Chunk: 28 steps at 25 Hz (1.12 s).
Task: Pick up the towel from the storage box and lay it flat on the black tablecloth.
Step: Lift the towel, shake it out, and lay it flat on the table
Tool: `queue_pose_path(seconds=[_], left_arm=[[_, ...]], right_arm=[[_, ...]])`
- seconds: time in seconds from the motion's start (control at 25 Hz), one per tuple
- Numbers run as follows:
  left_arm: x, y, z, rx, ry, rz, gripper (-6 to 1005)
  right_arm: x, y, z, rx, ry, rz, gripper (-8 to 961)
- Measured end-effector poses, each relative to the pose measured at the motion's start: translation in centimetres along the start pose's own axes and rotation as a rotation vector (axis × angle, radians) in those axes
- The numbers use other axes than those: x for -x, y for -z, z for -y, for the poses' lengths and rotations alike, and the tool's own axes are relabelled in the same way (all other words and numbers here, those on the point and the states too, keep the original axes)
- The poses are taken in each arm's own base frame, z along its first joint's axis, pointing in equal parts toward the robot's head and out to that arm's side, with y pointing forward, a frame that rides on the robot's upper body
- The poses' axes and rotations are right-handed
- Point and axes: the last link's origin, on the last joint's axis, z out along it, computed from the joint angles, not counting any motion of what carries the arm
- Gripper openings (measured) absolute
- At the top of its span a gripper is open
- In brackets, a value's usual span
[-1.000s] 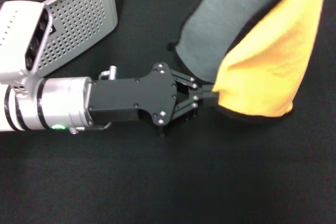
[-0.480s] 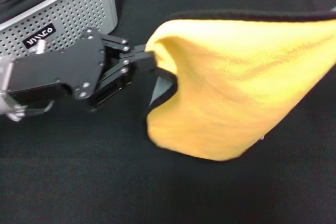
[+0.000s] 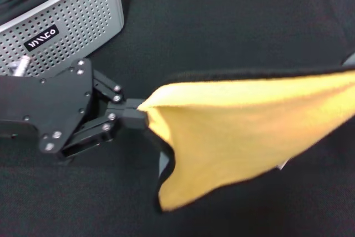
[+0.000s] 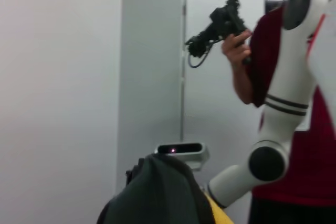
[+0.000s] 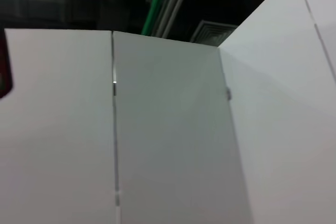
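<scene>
L gripper [image 3: 135,119] sits low-left in head view, fingers pinched tight on one corner of the towel [image 3: 238,137], just in front of the storage box [image 3: 66,23]. Vs half a sec ago it has risen, moved toward the near edge and slid a bit left; its black body now covers less of the box's lower wall, label still readable above it. Towel's held up off the black tablecloth [image 3: 222,31], yellow face to the camera, black edging along the top, stretched out to the right where it runs out of view. Earlier its top edge was up near the far side of the table; now it's nearer and flatter, w/ the loose lower corner hanging nearer. R gripper isn't visible in head view; R wrist cam shows white wall panels and dark ceiling, so can't tell its state. L wrist view shows the towel's grey side [image 4: 157,192] close up
</scene>
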Motion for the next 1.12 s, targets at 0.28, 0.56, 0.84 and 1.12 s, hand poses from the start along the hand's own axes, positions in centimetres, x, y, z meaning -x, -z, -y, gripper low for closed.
queue_pose_path(seconds=[0.28, 0.56, 0.84, 1.12], left_arm=[[-3.1, 2.1, -0.2, 0.040, -0.041, -0.006, 11], [-5.5, 2.9, -0.1, 0.077, 0.039, 0.079, 11], [-4.8, 3.3, -0.4, 0.079, 0.121, 0.127, 11], [-4.5, 3.6, -1.1, 0.134, 0.196, 0.190, 11]], right_arm=[[-0.7, 0.2, -1.7, 0.114, -0.081, -0.054, 63], [-2.0, -0.2, -3.2, 0.182, -0.178, -0.092, 66], [-2.9, -0.1, -4.7, 0.222, -0.264, -0.115, 70], [-2.4, 0.2, -6.7, 0.253, -0.328, -0.060, 73]])
